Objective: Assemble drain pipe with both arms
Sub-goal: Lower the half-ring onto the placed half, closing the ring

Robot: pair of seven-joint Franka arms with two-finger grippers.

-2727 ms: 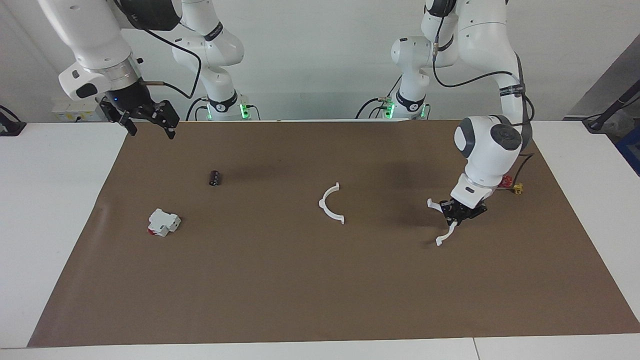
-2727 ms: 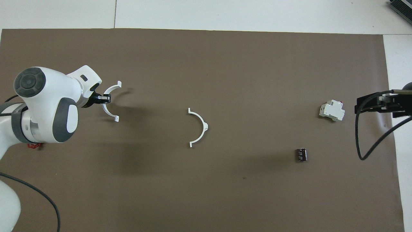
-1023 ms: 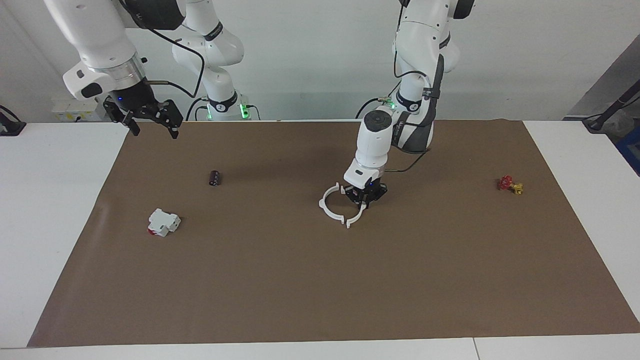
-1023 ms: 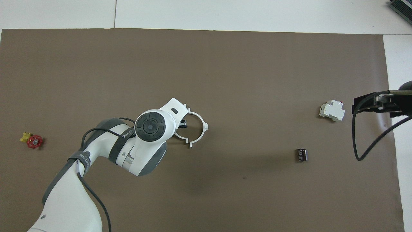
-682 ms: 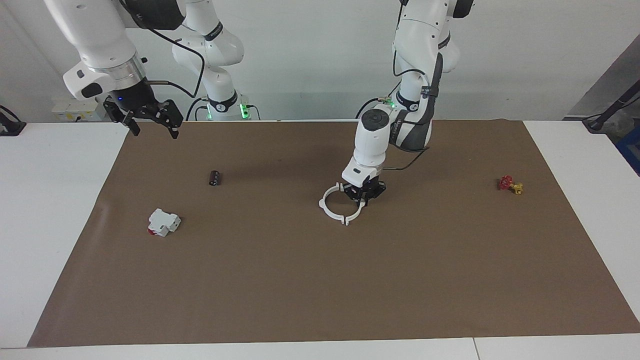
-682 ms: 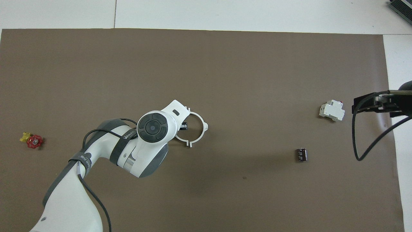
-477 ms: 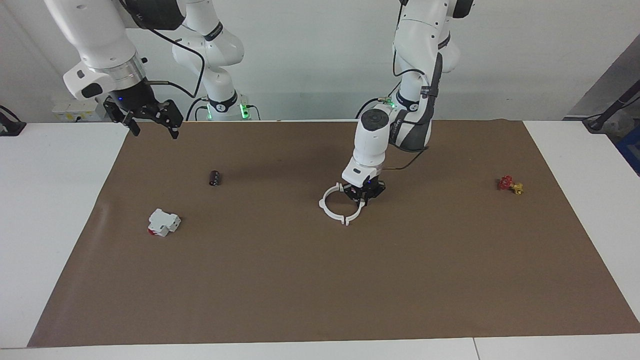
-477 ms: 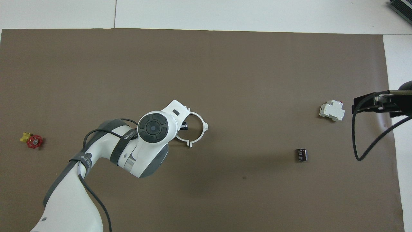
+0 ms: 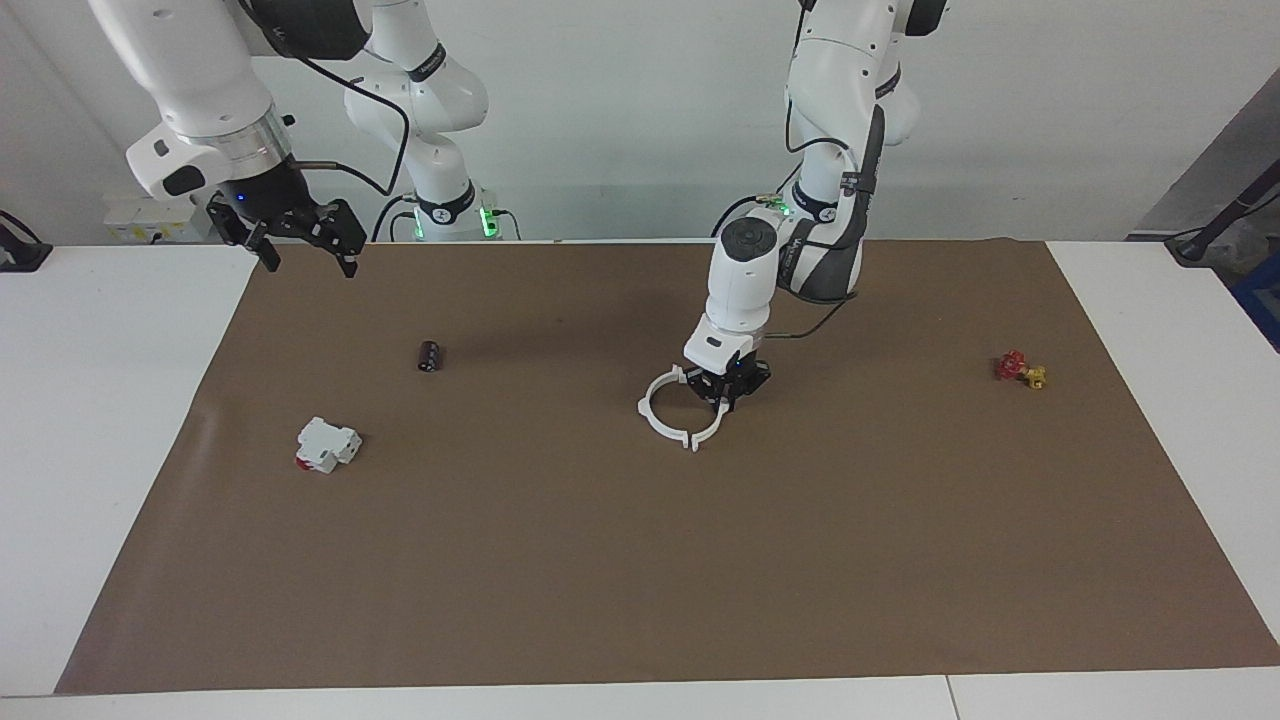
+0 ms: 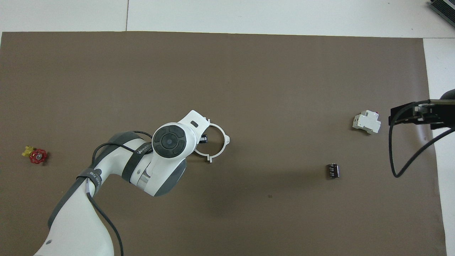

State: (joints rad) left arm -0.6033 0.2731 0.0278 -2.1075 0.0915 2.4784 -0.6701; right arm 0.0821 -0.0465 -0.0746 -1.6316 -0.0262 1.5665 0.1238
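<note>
brown mat (image 9: pixel 600 560) on worktop (image 9: pixel 100 400) | white-red block (image 9: pixel 327 445) | dark cylinder (image 9: pixel 430 355) | red-yellow valve (image 9: pixel 1020 369), well apart

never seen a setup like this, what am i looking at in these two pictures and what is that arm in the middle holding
These are two white robot arms at a table covered by a brown mat. One picture is taken from across the table, facing the robots. The other looks steeply down from above their end, so the sides are swapped between them.

The left hand is down at the middle of the mat, shut on one white half-ring. It holds it against the other half-ring, which lies on the mat, so the two form a ring.

The right hand waits open in the air over the mat's edge at its own end.

Also on the mat: a white block with some red and a dark cylinder toward the right arm's end, and a small red and yellow part toward the left arm's end.
</note>
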